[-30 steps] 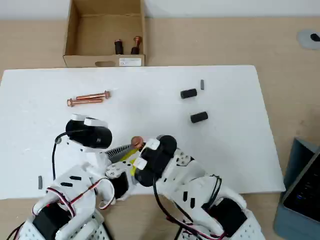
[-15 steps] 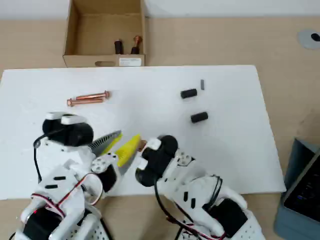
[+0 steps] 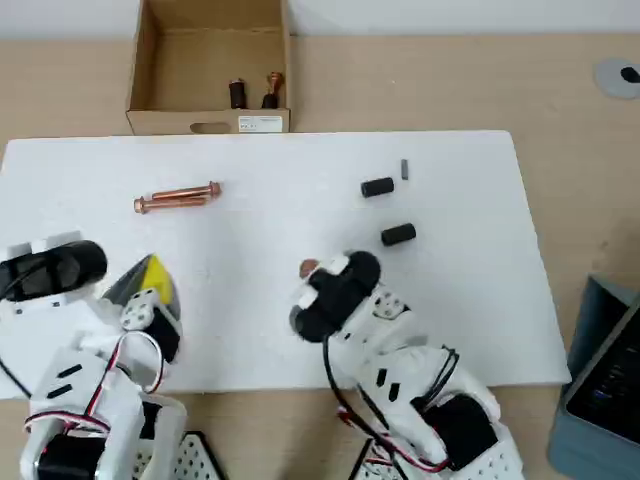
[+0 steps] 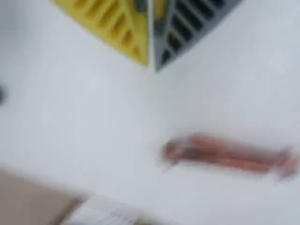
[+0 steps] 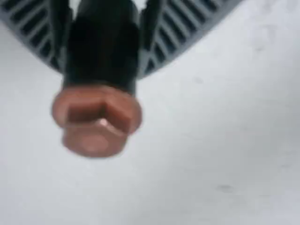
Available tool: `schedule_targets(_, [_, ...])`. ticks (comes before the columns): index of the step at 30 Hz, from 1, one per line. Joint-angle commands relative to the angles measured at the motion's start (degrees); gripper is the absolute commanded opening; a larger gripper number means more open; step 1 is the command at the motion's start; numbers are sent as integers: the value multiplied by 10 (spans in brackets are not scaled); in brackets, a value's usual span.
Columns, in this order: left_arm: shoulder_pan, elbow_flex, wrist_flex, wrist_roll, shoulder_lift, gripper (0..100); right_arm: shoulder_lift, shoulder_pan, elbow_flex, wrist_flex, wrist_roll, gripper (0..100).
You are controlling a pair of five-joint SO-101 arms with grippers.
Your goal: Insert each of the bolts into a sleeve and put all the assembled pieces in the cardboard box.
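My right gripper (image 3: 312,272) is shut on a black sleeve (image 5: 101,51) with a copper bolt (image 5: 96,119) in it; the bolt head (image 3: 308,267) sticks out past the fingers, above the middle of the white mat (image 3: 450,300). My left gripper (image 3: 150,272) hovers near the mat's left side, its yellow and grey fingers closed together on nothing. Two loose bolts (image 3: 178,196) lie side by side beyond it, seen as copper bolts (image 4: 229,154) in the left wrist view. Two loose sleeves (image 3: 377,187) (image 3: 398,235) lie right of centre. The cardboard box (image 3: 140,70) holds two assembled pieces (image 3: 237,93) (image 3: 272,90).
A small grey pin (image 3: 405,169) lies by the far sleeve. A dark grey bin (image 3: 605,390) stands off the mat at the lower right. The box sits just past the mat's far edge on the wooden table (image 3: 450,80).
The left gripper, close to the bolt head a second ago, opened, drew back to the left and shut. The right gripper shifted slightly right and away, still holding the sleeved bolt.
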Motion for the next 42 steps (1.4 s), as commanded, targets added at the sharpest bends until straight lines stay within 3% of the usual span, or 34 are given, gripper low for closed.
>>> schedule_targets(1, [-38, 37, 14, -48, -1, 2, -42, 63, -49, -9, -33, 9])
schedule_targets(10, [-69, 139, 11, -161, -1, 2, -41, 195, -91, 87, -47, 9])
schedule_targets(19, [-80, 229, -4, -188, -1, 2, 8, 216, -182, 143, -46, 9])
schedule_targets(31, [-80, 303, -91, -188, -1, 2, 438, 214, -517, 63, -48, 9])
schedule_targets(42, [-80, 303, -92, -188, 0, 2, 804, 204, -736, -100, -45, 9])
